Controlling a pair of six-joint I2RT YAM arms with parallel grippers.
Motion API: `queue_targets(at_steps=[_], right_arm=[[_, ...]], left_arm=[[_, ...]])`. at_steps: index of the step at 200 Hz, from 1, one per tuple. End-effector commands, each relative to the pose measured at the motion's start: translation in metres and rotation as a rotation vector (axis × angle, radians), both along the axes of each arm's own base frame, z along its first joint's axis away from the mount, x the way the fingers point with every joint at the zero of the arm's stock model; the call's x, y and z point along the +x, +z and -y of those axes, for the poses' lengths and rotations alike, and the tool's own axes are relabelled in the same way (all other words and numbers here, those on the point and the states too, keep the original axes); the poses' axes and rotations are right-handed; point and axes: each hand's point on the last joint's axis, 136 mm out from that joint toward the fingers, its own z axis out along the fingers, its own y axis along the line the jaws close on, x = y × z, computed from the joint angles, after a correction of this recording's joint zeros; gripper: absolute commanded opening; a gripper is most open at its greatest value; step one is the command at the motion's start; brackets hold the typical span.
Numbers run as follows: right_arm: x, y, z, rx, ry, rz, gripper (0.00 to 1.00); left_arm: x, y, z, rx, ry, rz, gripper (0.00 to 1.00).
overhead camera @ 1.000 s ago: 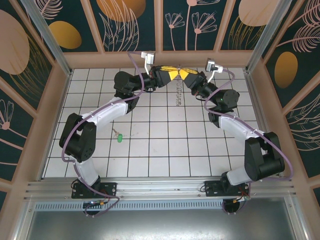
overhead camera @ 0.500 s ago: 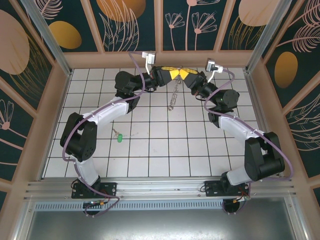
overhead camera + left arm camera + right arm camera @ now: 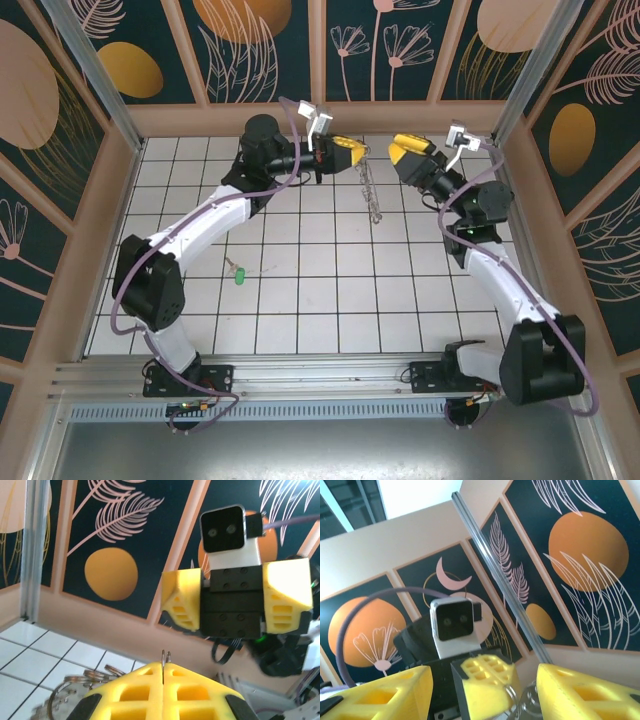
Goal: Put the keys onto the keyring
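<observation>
**Keyring pinched in left gripper, green key alone on the tiles**

The green key (image 3: pixel 239 275) lies flat on the white-tiled table (image 3: pixel 330 300), in its left half about midway between the near and far edges, well apart from both arms. Near the far edge, the left gripper (image 3: pixel 355 148) has its yellow fingers (image 3: pixel 150 690) pressed together on the thin wire of the keyring (image 3: pixel 372 195), whose silvery pieces hang below it in a bunch. Just to the right, the right gripper (image 3: pixel 405 150) faces it with its fingers spread wide, holding nothing
</observation>
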Motion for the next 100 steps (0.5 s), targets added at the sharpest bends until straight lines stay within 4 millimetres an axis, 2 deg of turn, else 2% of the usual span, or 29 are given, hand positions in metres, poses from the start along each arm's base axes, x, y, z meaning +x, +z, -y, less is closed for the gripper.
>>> queue_targets(at_steps=[1, 38, 100], right_arm=[[-0.004, -0.029, -0.003, -0.107, 0.004, -0.05, 0.57], [-0.007, -0.042, -0.004, -0.147, 0.01, -0.061, 0.54], [-0.01, -0.046, -0.015, -0.177, 0.092, -0.035, 0.44]], left_arm=[[-0.013, 0.016, -0.01, 0.078, 0.021, 0.207, 0.0], [-0.02, 0.018, -0.012, 0.092, 0.007, 0.3, 0.0], [-0.025, 0.019, -0.009, 0.105, -0.045, 0.316, 0.0]])
